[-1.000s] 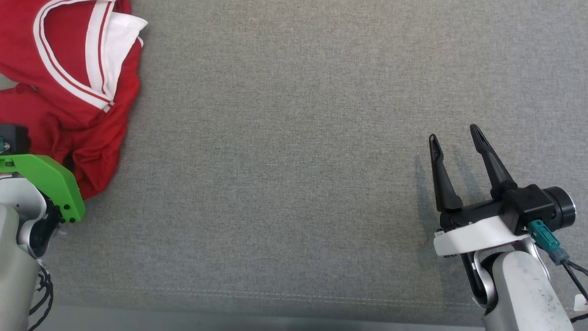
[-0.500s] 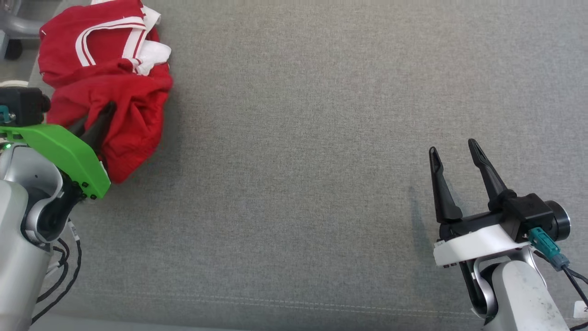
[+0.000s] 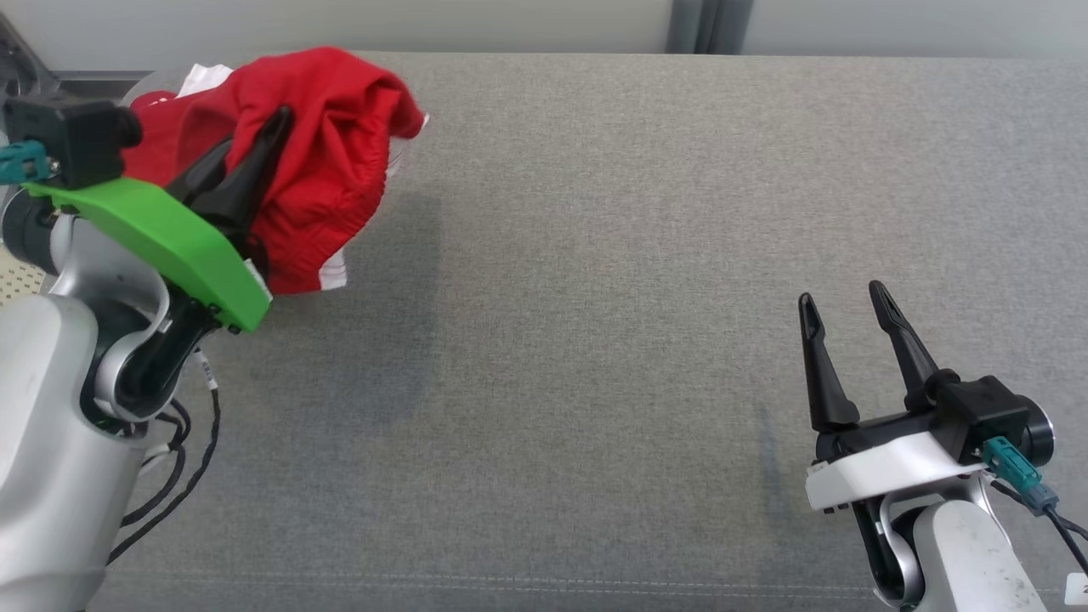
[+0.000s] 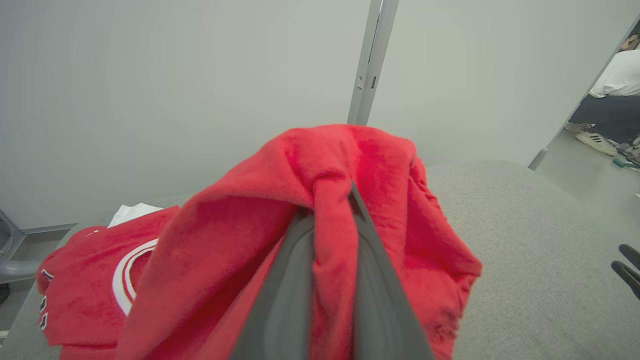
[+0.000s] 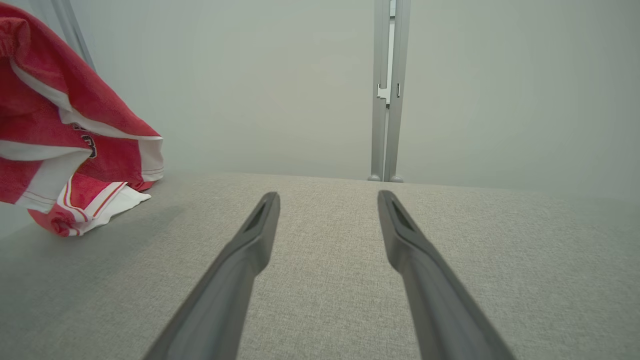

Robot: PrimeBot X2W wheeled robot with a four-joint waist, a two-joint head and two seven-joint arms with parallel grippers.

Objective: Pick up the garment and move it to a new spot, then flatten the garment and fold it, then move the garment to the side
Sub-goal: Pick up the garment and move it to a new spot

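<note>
The left tool (image 3: 263,136) is pinched narrow on a bunched fold of the red shorts (image 3: 340,153), which hang in the air over the far left end of the desk (image 3: 637,255). So small a bite could slip, or the trailing part could drag and tangle. The right tool (image 3: 841,293) stands wide and empty; I see no container

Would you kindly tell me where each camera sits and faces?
Head view: on the head, looking down at the grey table; shows left gripper shut on the red shorts, right gripper open.
Left wrist view: on the left wrist, facing the wall; its fingers pinch the shorts.
Right wrist view: on the right wrist, facing that wall; its spread fingers show.
All three share the shorts.
</note>
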